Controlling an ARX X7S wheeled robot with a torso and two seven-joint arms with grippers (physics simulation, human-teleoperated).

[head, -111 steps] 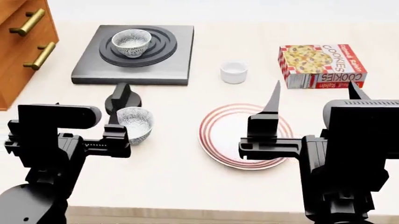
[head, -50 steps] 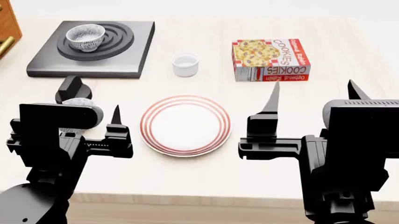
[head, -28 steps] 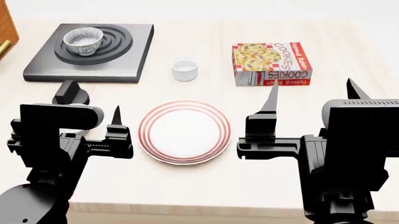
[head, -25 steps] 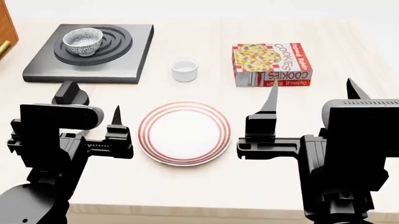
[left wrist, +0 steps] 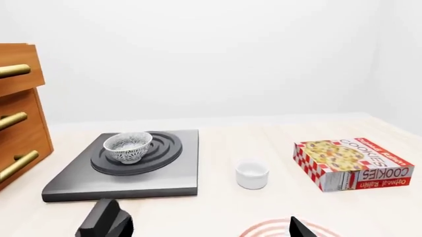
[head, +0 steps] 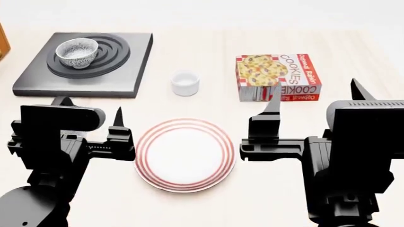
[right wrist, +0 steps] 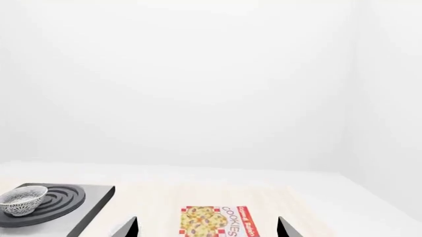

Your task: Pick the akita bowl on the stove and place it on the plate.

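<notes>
head view: i look down over both my arms at a pale wooden bench point(head: 208, 198).
akita bowl: the akita bowl point(head: 77, 52) sits upright on the black burner rings of the stove point(head: 120, 71), at the far left of the bench; my left wrist view also shows the bowl point(left wrist: 128, 146) on those rings, and my right wrist view catches it small at the edge point(right wrist: 22, 200).
stove: a flat dark-grey slab, with a black knob point(left wrist: 105, 220) near its front edge, seen in my left wrist view.
plate: the plate point(head: 185, 154) with red rings lies flat on the bench between my two arms, nearer to me than the stove and well apart from the bowl; nothing lies on it.
left end effector: my left end effector point(head: 88, 125) hangs above the bench just left of the plate; the one finger point(head: 117, 118) that i can see stands up, the other is hidden behind the arm's housing; my left wrist view shows the two tips spread wide with nothing between them.
right end effector: my right end effector point(head: 315, 101) hangs just right of the plate, its fingers point(head: 276, 100) pointing up and wide apart, gripping nothing.
white cup: a small white cup point(head: 185, 82) stands between the stove and the cookie box.
cookie box: a red and white cookie box point(head: 277, 75) lies beyond my right end effector.
drawers: a wooden drawer unit point(left wrist: 17, 123) with brass handles stands left of the stove.
</notes>
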